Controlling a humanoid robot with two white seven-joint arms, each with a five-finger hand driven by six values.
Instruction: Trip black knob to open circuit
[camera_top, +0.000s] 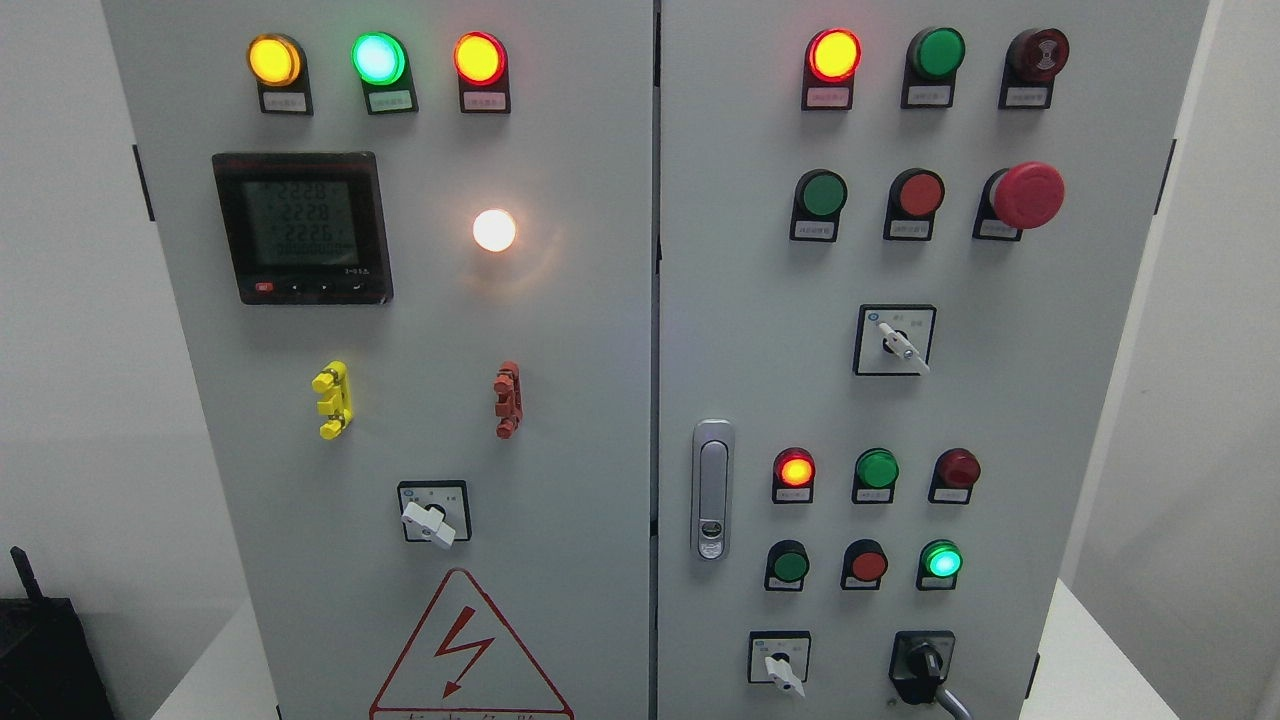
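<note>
Grey metal cabinet (600, 400) fills my view, with lit lamps, a meter (302, 228) and switches on its two doors. I see the black knob (925, 662) low on the right door, near the bottom edge. I think nothing has started. No hand shows, so I cannot tell its fingers. Next I must reach down right and turn it. White desk (1100, 660) and pale walls sit behind

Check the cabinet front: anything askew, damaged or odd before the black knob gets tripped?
Nothing looks damaged. The black knob sits intact at the lower right of the right door, lamps are lit, and the meter displays digits. The selector switches' handles point at angles, likely their set positions. Neither hand shows.
</note>
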